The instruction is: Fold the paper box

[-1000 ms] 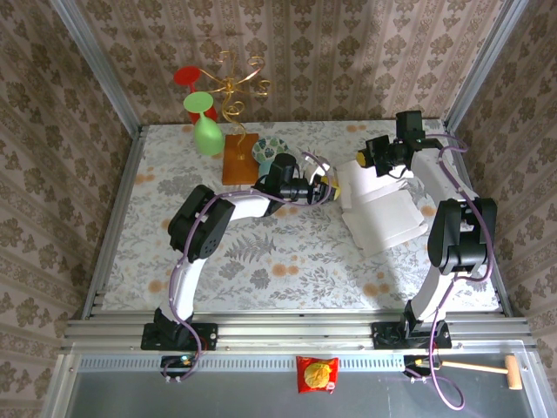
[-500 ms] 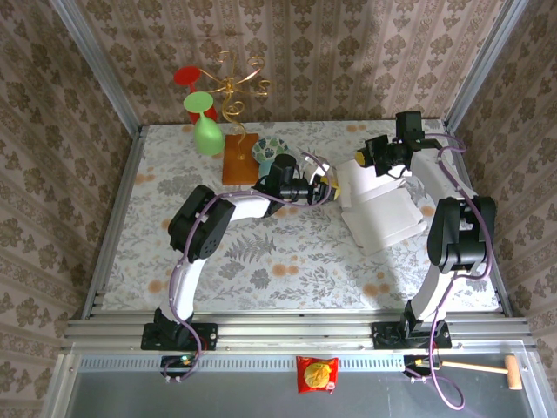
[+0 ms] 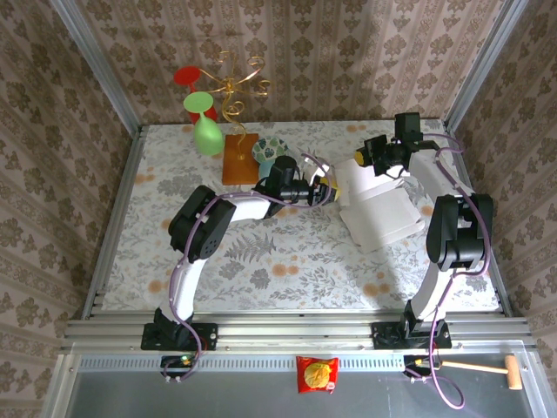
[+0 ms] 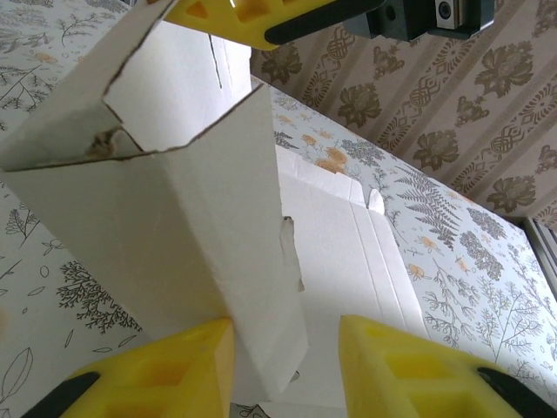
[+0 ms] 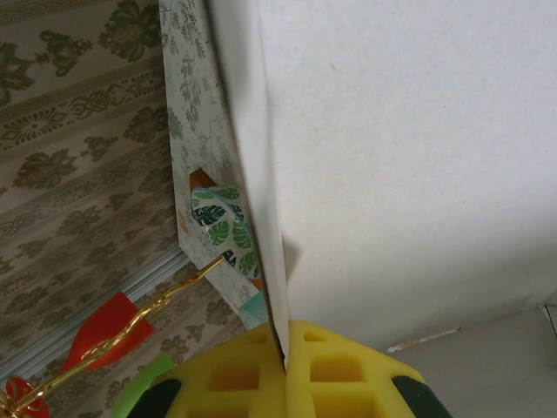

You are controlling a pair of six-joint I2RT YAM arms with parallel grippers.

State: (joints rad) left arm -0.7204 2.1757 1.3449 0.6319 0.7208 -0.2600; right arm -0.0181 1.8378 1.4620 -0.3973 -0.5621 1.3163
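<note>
Floral desk (image 3: 287,252) carries the paper box (image 3: 383,213) right of centre. On its far edge the right claw (image 5: 285,348) is clamped; the left claw (image 4: 287,348), jaws apart, straddles the raised flap (image 4: 209,218) on the box's left side.

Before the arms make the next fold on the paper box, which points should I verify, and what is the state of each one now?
1. Grip of the right gripper on the paper box edge: ok, shut.
2. Position of the raised flap between the fingers of the left gripper: ok.
3. Left jaws closed on the flap: not ok, a gap shows beside one finger.
4. Edge of the flap undamaged: cannot tell, a ragged notch shows.
5. Room between the left arm and the leaf-patterned cup: cannot tell.
</note>
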